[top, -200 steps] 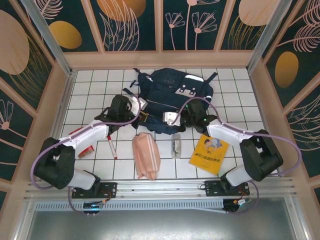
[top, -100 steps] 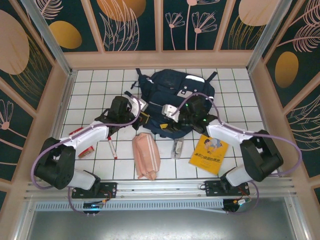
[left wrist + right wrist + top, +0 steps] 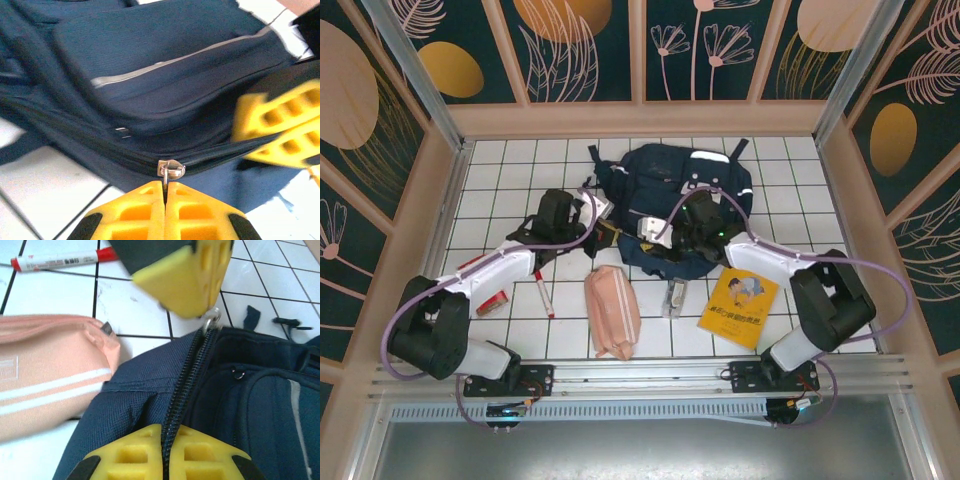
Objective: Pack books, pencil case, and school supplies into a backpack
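The fingers of both arms show from above, over the near left part of the backpack (image 3: 670, 180); neither grip can be read there. The left wrist camera settles one. The left gripper (image 3: 165, 186) is pressed fully together, its tips pinching the metal zip pull (image 3: 171, 169), with navy cloth beyond, cut off at the frame edges. The right wrist camera shows the right gripper (image 3: 165, 435) closed too, the zip line running in between its tips. Whether it nips teeth or cloth is hard to make out. The pull hangs just ahead of it along the zip. The pencil case (image 3: 45, 375) lies to its left, touching the backpack and cut off at the frame. The marker (image 3: 55, 261) lies further ahead, apart. Only the top view takes in the book (image 3: 738, 307), beside the right forearm.
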